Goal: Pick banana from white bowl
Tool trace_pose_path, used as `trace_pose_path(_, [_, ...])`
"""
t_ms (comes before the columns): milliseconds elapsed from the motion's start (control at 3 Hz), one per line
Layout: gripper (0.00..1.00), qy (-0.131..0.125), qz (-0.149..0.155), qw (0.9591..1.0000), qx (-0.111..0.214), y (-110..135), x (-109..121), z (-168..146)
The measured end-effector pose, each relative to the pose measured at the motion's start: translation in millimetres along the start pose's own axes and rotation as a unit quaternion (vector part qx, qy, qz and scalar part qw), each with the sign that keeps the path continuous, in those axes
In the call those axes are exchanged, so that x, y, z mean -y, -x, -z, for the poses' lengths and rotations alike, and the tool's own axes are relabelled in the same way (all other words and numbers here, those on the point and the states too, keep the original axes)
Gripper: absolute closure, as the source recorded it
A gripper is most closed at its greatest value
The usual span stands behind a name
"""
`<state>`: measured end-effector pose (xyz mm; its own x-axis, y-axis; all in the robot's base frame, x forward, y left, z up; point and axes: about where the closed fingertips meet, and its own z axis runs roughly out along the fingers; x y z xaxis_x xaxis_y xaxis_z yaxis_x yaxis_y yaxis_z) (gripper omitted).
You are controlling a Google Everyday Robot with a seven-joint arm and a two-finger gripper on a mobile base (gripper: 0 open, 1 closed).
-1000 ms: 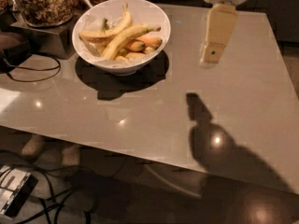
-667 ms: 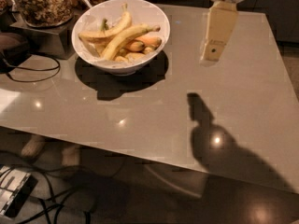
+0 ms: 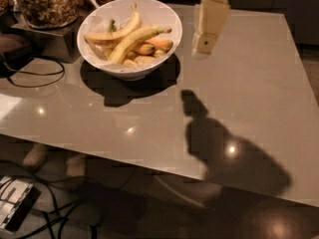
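Note:
The white bowl [image 3: 164, 14] stands on the grey table at the back left. The banana [image 3: 137, 39], long and bright yellow, lies slantwise across the top of the fruit in it, its dark tip pointing right. A paler long banana [image 3: 112, 33] lies behind it, and short orange-tinged bananas [image 3: 152, 47] lie beneath. My gripper [image 3: 204, 45], cream-coloured, hangs down from the top edge just right of the bowl's rim, above the table. It holds nothing that I can see.
A glass jar of brown granola [image 3: 47, 4] stands on a dark box [image 3: 50, 41] left of the bowl. A black cable [image 3: 35, 76] loops on the table's left side. The table's front edge [image 3: 149, 163] runs across; cables and a device [image 3: 15, 208] lie on the floor below.
My gripper has moved left, closer to the bowl's right rim, and its shadow on the table has shifted left with it. The bowl and bananas have not moved.

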<state>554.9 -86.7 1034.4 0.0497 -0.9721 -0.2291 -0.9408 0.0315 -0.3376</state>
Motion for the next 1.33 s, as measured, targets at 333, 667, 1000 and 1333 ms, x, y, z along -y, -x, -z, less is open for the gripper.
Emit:
trace_pose_path(333, [0.0,0.016,0.032,0.9993,0.011,31.0,18.6,-19.8])
trace_pose_path(667, [0.0,0.027,0.058,0.9979,0.012,62.8,25.7,-31.9])
trace_pose_path(1000, [0.0,0.014,0.059,0.9978,0.029,70.2,31.0,-32.4])
trace_pose_path(1333, [0.0,0.03,0.056,0.9962,0.06,92.7,39.8,-41.4])
